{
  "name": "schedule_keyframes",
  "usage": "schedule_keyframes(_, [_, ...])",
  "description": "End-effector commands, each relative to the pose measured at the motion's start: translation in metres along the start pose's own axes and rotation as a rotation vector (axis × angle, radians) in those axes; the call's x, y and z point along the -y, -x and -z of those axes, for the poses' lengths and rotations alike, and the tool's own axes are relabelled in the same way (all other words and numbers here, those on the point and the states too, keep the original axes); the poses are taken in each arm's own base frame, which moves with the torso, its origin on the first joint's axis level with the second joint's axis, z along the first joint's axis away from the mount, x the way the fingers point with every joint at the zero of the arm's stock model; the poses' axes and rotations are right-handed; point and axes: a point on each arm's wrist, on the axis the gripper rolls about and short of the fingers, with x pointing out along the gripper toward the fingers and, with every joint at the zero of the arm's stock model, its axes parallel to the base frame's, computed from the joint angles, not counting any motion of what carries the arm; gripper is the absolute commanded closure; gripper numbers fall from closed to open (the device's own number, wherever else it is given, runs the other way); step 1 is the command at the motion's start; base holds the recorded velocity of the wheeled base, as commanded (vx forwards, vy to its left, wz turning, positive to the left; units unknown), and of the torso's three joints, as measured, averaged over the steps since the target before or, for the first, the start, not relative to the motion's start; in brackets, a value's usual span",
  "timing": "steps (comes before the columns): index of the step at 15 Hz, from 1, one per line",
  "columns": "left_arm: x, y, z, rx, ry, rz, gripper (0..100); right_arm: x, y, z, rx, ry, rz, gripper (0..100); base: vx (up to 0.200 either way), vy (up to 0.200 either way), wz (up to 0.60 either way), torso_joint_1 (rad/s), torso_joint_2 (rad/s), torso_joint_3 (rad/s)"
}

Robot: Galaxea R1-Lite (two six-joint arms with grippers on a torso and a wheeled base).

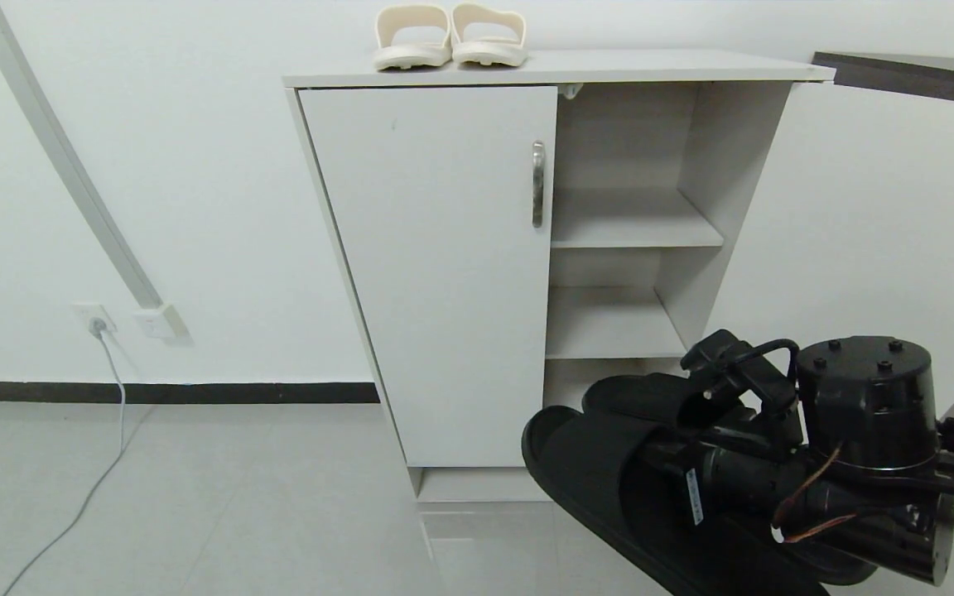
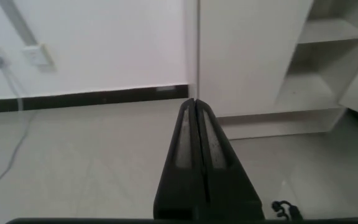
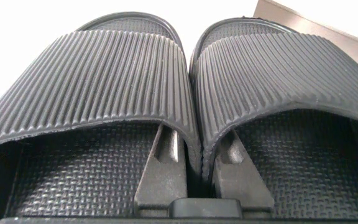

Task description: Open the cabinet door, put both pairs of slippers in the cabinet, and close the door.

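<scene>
Head view: cabinet (image 1: 651, 68) against a white wall. Its left door (image 1: 427, 273) is closed and carries an upright metal handle (image 1: 537, 184). The right door (image 1: 874, 232) stands swung wide, exposing bare shelves (image 1: 626, 219). Beige slippers (image 1: 449, 37) sit side by side on the cabinet top, toes toward the wall. Black slippers (image 1: 601, 463) hang above the floor (image 1: 237, 497) in front of the open compartment, low and to the right, carried by the right arm.

Right wrist view: right tool (image 3: 199, 163) has one finger under each ribbed strap and appears to pinch the adjoining inner edges of the pair together.

Left wrist view: left tool (image 2: 195, 143) has its fingers pressed together on nothing, above the floor near the closed door.
</scene>
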Motion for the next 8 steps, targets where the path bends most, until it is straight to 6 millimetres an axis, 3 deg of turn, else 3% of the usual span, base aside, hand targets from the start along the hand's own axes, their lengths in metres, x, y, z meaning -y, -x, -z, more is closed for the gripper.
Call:
schedule_keyframes(1, [-0.001,0.001,0.001,0.020,0.022,0.056,100,-0.001,-0.005,0.003,-0.012,0.001,0.001,100,0.000,0.000,0.00,0.000,0.00,0.000])
schedule_keyframes(5, [0.000,0.005,0.003,0.071,0.007,0.018,100,-0.003,-0.015,0.004,0.008,0.002,0.001,100,0.000,0.000,0.00,0.000,0.00,0.000])
schedule_keyframes(8, [0.000,0.005,0.003,0.071,0.030,0.019,100,-0.018,-0.040,0.006,0.074,-0.023,0.140,100,0.000,0.000,0.00,0.000,0.00,0.000])
